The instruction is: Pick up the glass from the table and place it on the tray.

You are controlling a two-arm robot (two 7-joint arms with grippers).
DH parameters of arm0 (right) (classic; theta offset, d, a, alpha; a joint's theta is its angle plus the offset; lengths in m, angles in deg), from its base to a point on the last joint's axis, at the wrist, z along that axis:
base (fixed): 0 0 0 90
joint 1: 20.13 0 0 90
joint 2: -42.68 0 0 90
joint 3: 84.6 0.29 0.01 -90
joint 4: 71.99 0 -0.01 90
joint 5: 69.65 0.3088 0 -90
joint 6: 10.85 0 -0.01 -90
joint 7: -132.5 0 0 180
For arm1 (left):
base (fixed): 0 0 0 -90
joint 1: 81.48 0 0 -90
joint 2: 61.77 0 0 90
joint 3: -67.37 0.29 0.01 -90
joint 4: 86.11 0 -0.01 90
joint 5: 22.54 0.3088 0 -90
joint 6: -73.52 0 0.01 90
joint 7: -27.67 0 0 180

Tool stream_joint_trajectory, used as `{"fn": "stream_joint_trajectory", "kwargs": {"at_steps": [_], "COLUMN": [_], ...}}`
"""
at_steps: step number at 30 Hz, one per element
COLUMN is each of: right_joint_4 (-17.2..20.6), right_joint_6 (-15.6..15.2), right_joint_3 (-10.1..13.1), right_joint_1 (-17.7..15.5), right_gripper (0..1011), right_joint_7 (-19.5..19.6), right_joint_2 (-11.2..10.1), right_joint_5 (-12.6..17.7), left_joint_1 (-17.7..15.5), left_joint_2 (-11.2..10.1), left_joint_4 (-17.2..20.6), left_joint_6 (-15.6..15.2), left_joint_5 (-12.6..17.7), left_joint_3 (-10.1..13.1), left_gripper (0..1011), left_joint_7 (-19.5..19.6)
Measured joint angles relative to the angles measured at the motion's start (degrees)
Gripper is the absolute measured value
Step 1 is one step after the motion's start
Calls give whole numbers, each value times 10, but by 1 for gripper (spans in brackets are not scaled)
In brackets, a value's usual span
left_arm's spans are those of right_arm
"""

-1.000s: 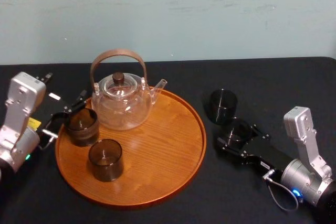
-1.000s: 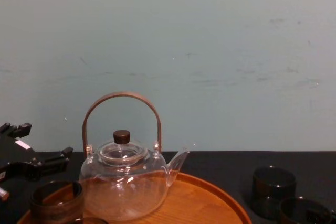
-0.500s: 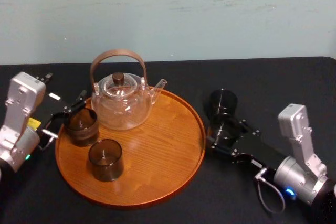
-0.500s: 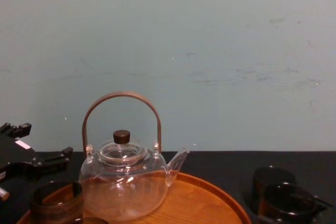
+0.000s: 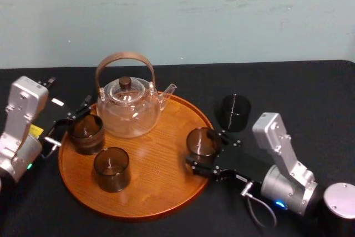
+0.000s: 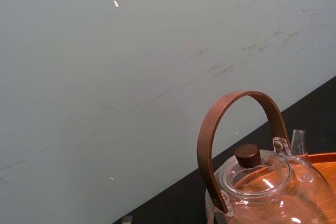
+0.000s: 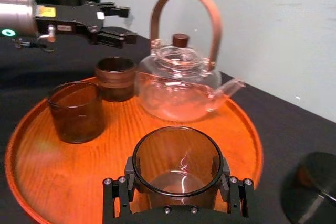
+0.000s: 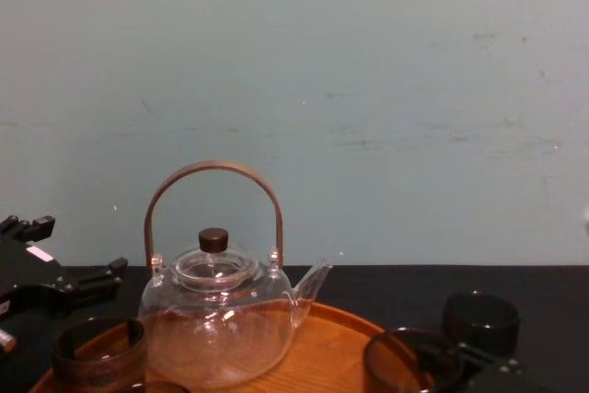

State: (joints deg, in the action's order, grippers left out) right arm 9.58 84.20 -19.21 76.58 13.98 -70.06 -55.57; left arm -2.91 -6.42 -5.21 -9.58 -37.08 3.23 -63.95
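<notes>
My right gripper (image 5: pixel 204 149) is shut on a dark brown glass (image 5: pixel 200 140), one finger on each side of it. The wrist view shows the glass (image 7: pixel 177 162) between the black fingers (image 7: pixel 129 174), over the right part of the round wooden tray (image 5: pixel 138 210) just inside its rim. Whether the glass touches the wood I cannot tell. From the chest view, the glass (image 8: pixel 398 364) sits low at the tray's (image 8: pixel 336 342) right edge. My left gripper (image 5: pixel 71 120) stands open at the tray's left side, beside a glass there and holding nothing.
A glass teapot (image 5: pixel 128 106) with a brown arched handle stands at the tray's back. Two dark glasses (image 5: pixel 86 133) (image 5: pixel 111 169) sit on its left part. Another dark glass (image 5: pixel 235 112) stands on the black table right of the tray.
The right gripper has carried its glass leftward from the table near the other dark glass to over the tray's right part. The left arm has not moved.
</notes>
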Motion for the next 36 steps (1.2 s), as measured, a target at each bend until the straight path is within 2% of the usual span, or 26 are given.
{"fn": "stream_joint_trajectory", "kwargs": {"at_steps": [14, 26, 36], "right_joint_4": [-18, -38, -57], "right_joint_6": [-22, -22, -7], "right_joint_3": [-45, -71, -87], "right_joint_1": [47, 68, 73], "right_gripper": [905, 905, 905], "right_joint_7": [-14, -24, -34], "right_joint_2": [21, 39, 48], "right_joint_5": [-20, -23, -22], "left_joint_1": [0, 0, 0], "left_joint_2": [0, 0, 0], "left_joint_4": [0, 0, 0], "left_joint_6": [0, 0, 0], "left_joint_5": [0, 0, 0], "left_joint_3": [0, 0, 0], "left_gripper": [1002, 1001, 1001], "left_joint_7": [0, 0, 0]}}
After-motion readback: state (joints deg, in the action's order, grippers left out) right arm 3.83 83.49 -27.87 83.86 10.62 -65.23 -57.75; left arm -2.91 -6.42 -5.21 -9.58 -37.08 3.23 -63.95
